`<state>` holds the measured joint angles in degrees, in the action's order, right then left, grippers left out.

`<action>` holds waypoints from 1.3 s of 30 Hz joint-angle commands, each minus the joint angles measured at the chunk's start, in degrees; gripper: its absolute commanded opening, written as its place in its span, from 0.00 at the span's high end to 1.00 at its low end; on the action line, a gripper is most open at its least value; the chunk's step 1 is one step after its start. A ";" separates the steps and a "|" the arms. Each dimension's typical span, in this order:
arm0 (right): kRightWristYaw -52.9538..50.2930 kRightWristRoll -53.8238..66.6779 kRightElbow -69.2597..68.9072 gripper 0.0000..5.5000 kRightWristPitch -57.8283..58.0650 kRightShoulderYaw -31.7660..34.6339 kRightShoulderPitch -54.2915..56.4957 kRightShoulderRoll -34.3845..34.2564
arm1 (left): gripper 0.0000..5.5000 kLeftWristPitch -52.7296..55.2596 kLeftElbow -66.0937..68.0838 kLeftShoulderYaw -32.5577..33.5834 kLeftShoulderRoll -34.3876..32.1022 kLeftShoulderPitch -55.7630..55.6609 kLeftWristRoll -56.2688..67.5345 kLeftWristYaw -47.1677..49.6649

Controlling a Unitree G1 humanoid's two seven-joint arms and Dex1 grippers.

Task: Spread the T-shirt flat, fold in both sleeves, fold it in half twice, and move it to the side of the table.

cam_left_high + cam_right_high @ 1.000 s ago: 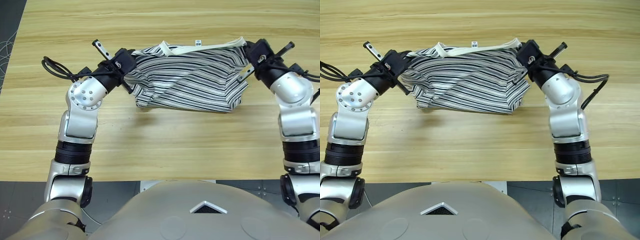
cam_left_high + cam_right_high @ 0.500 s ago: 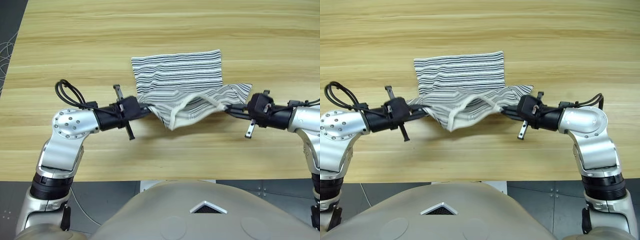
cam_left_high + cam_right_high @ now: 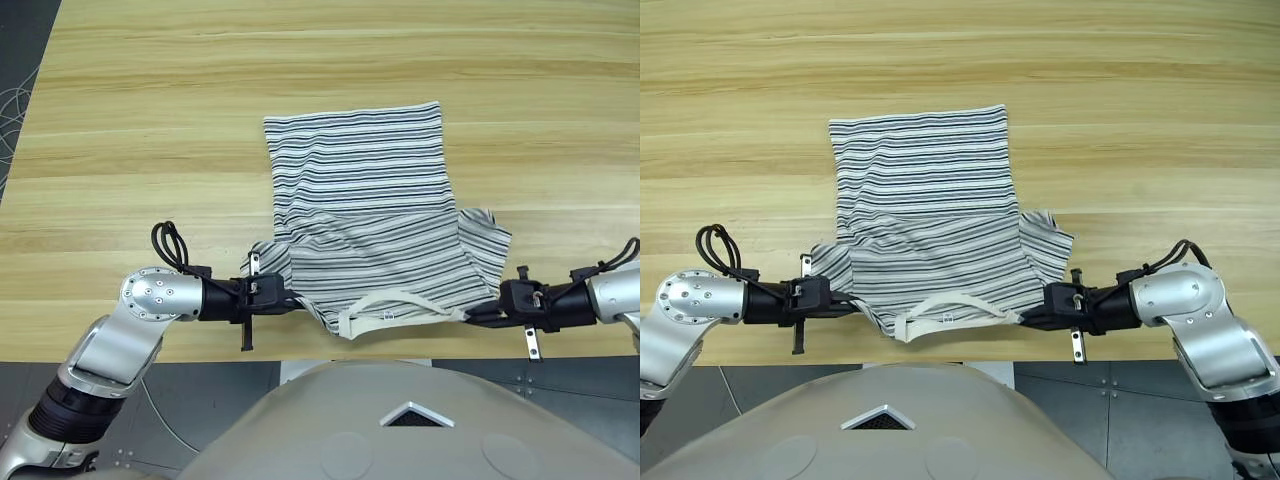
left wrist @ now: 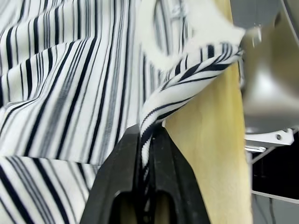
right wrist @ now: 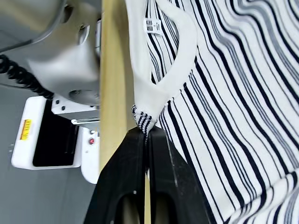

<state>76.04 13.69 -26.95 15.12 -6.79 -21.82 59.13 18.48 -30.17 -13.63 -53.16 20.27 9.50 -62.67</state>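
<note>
Finding the T-shirt lying lengthwise on the wooden table, roughly midway between its left and right sides. Noting the hem pointing away from the robot and the white collar sitting at the table's near edge. Noting the far half of the body lying fairly flat, with stripes running across. Seeing the nearer half rippling and bunching toward the shoulders.

Finding the left sleeve sticking out from the body, just beside the left gripper. Seeing the right sleeve fanning outward and lying crumpled on the wood, close to the right gripper.

Observing the left gripper holding low over the near edge of the table, with both fingers pressing together on a rolled fold of striped cloth at the left shoulder, just beside the collar. Observing the right gripper holding likewise low at the near edge, with fingers pinching tight on the fabric where the white collar band meets the stripes. Seeing both forearms lying nearly level and pointing inward toward each other, with the collar sagging in a loose loop between the two grips.

Noting a small label showing inside the collar. Noting a black cable looping up from the left wrist. Seeing dark floor showing beyond the table's left side.
</note>
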 commanded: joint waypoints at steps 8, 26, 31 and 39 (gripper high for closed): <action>-8.89 -4.35 1.39 0.98 1.52 -4.68 2.47 -4.97 | 0.98 -1.42 1.38 -1.74 -0.92 0.20 -4.66 2.75; -7.43 -3.68 0.00 0.72 3.77 -7.98 2.19 -2.70 | 0.59 0.67 -1.43 -2.66 -0.94 0.44 -2.45 2.21; -7.35 -2.75 -0.53 0.57 5.64 -6.97 3.21 -2.79 | 0.47 2.56 -3.08 -1.84 -1.01 0.55 0.62 1.36; -4.69 5.62 -3.78 0.55 9.61 -1.10 5.53 -1.45 | 0.40 7.03 -6.72 3.64 -1.94 -1.28 9.55 -0.04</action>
<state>69.80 16.24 -28.93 22.90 -10.70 -17.35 55.39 24.29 -35.71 -12.05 -53.75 19.67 16.82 -61.42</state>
